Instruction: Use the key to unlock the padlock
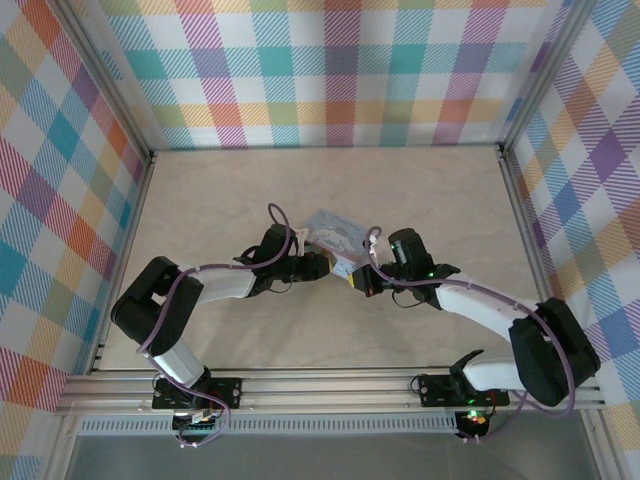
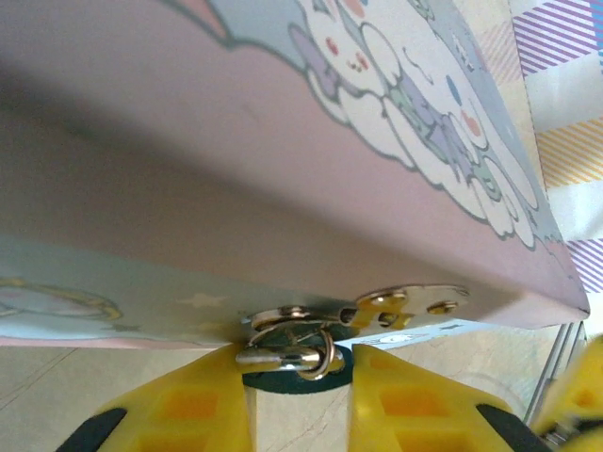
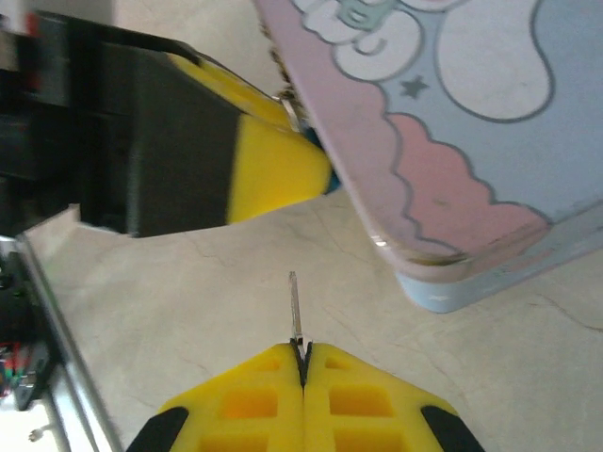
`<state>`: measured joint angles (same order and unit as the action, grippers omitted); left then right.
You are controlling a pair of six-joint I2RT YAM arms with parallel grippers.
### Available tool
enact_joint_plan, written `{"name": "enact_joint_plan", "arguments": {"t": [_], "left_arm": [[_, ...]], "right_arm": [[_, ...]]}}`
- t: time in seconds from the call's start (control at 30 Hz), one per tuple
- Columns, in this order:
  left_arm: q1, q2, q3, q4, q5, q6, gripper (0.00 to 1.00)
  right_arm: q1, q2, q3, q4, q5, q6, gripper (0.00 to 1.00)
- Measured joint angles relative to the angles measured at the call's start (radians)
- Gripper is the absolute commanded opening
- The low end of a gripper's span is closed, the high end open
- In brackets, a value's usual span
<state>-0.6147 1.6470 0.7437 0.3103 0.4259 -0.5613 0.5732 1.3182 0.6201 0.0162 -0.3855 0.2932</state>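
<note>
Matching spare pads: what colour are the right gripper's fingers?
Yellow fingers, black toward the base; best in the right wrist view.

The tin (image 2: pixel 283 141) has a smooth, satin printed lid. At its 6 o'clock edge a shiny brassy metal hasp (image 2: pixel 415 303) meets the padlock (image 2: pixel 287 357), whose shackle is polished silvery metal. The left gripper (image 2: pixel 300 369) and right gripper (image 3: pixel 303 350) have matt yellow plastic fingers. The key (image 3: pixel 294 306) is thin dull metal. The table (image 3: pixel 188 301) is smooth and faintly marbled.

Thin key (image 3: pixel 295 306) juts from pinched fingers (image 3: pixel 358 395); padlock (image 2: pixel 287 359) hangs at tin's clasp (image 2: pixel 405 303)
</note>
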Motion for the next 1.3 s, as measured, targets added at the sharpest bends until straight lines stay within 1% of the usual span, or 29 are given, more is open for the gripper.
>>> {"name": "enact_joint_plan", "arguments": {"t": [0.17,0.37,0.57,0.87,1.1,1.3], "left_arm": [[0.0,-0.006,0.0,-0.006,0.0,0.0,0.24],[0.0,-0.011,0.008,-0.014,0.0,-0.001,0.24],[-0.007,-0.011,0.019,-0.029,0.0,-0.016,0.24],[-0.01,-0.011,0.053,-0.058,0.0,-0.074,0.24],[-0.012,-0.011,0.1,-0.097,0.002,-0.13,0.24],[-0.012,-0.011,0.121,-0.134,0.003,-0.158,0.24]], "right_arm": [[0.0,0.061,0.063,-0.021,0.049,-0.054,0.02],[-0.014,0.069,0.099,-0.034,0.099,-0.122,0.02],[-0.037,0.09,0.1,-0.035,0.116,-0.153,0.02],[-0.037,0.087,0.09,-0.019,0.104,-0.151,0.02],[0.016,0.013,0.008,0.003,0.114,-0.135,0.02],[0.071,0.019,-0.011,0.038,0.133,-0.11,0.02]]}}
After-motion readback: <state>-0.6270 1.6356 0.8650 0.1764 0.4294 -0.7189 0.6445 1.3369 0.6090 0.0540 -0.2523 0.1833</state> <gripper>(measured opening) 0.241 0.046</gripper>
